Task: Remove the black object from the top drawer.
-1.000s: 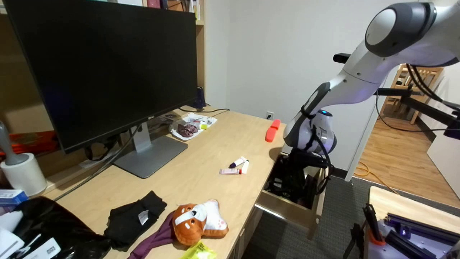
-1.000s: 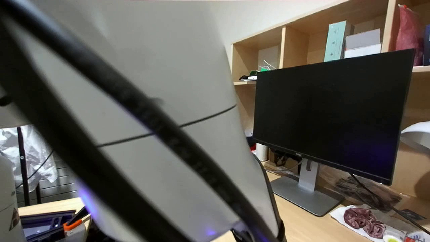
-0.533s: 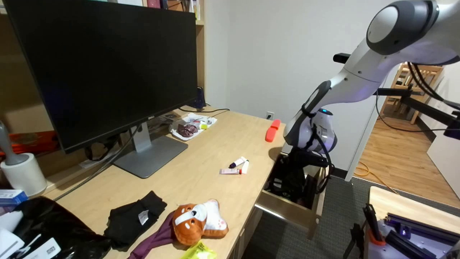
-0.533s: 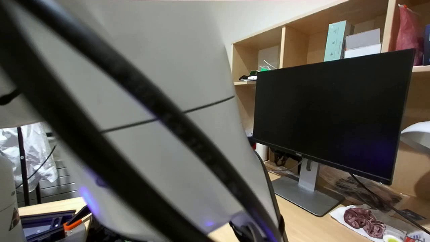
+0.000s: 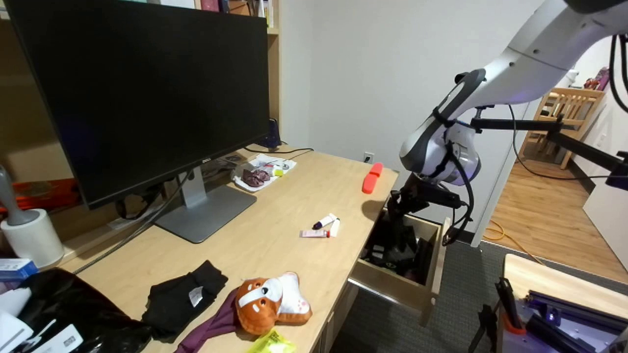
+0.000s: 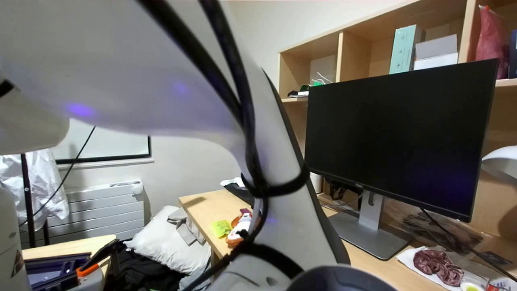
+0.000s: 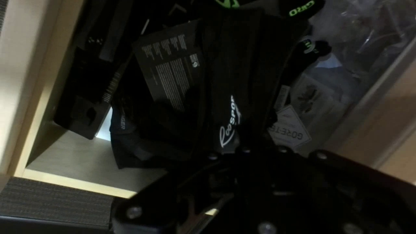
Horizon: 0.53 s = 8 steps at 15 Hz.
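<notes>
Black object: dark, soft-looking, with white lettering; in the wrist view it runs from 12 o'clock to the fingertips of the gripper, inside the outline of the top drawer; whether it rests on the things beneath, I cannot tell
Gripper: enters from 5 o'clock in the wrist view, its 2 fingertips close together and, as far as the shadow lets me see, pinching the near end of the black object
Top drawer: open, pale wood, between 4 and 5 o'clock in an exterior view, dark goods inside
Printed card: dark with pale fine print, at 11 o'clock in the wrist view, just beside the black object
White tag: diamond-shaped, at 3 o'clock in the wrist view
Plastic bag: clear, crumpled, at 2 o'clock there
Arm: white, sloping in from 2 o'clock in an exterior view, its wrist end over the 12 o'clock end of the top drawer
Desk: pale wood, in both exterior views
Monitor: large, black, upright on the desk at 10 o'clock
Red case: on the desk at 3 o'clock
Small tubes: 3, grouped at 6 o'clock
Plush toy: orange and white, between 6 and 7 o'clock, against a purple cloth
Black cloth: flat, between 7 and 8 o'clock
</notes>
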Available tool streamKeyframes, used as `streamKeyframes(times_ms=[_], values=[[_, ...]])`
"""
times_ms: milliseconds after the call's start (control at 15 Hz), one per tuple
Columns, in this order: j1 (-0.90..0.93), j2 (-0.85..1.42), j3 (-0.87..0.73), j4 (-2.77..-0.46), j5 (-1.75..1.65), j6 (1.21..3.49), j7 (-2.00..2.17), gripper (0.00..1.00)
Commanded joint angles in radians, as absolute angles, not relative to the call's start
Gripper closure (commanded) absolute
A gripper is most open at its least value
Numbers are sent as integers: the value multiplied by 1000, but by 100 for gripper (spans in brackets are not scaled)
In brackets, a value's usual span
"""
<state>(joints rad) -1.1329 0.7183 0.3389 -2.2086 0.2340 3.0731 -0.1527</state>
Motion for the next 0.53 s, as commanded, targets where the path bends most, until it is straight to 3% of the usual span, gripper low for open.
streamKeyframes(times_ms=[0, 267, 467], values=[[-1254, 558, 459, -2358, 239, 3011, -198, 92], [-1351, 464, 600, -2448, 289, 2973, -242, 92], [-1315, 442, 575, -2477, 278, 2984, -226, 92]])
